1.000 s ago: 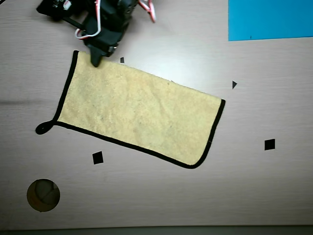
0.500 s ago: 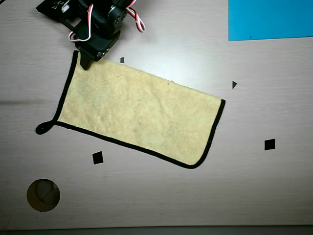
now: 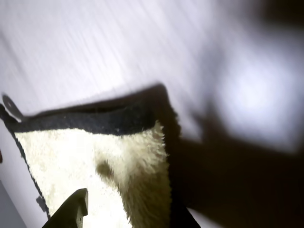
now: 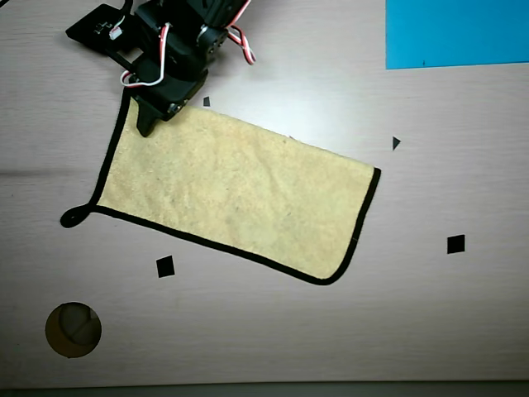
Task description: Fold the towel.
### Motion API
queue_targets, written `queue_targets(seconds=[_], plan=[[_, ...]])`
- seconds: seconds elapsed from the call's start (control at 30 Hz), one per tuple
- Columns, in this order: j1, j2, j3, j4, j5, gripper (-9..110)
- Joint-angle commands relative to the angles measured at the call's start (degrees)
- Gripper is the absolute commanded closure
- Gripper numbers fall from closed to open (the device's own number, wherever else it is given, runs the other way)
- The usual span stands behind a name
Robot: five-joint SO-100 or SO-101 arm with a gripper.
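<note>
Gripper (image 4: 149, 126) down on towel (image 4: 240, 194) at its top-left corner in overhead view — jaws partly open, whether closing impossible to tell. Towel on table (image 4: 273, 331), already doubled over — smoothing or another fold possibly left.

my overhead view looks straight down on the whole table (image 4: 273, 331) from well above, my wrist view sits low and close, and both share the towel (image 4: 240, 190) corner.
</note>
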Motion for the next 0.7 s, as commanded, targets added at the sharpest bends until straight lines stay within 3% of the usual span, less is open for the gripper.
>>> queue_targets(seconds=[0.0, 0.27, 0.67], plan=[[-2.3, -0.1, -0.4, -1.9, -1.4, 86], [-1.8, -1.9, -2.9, -6.5, -8.9, 101], [-2.8, 7.2, -3.0, -6.9, -20.7, 101]])
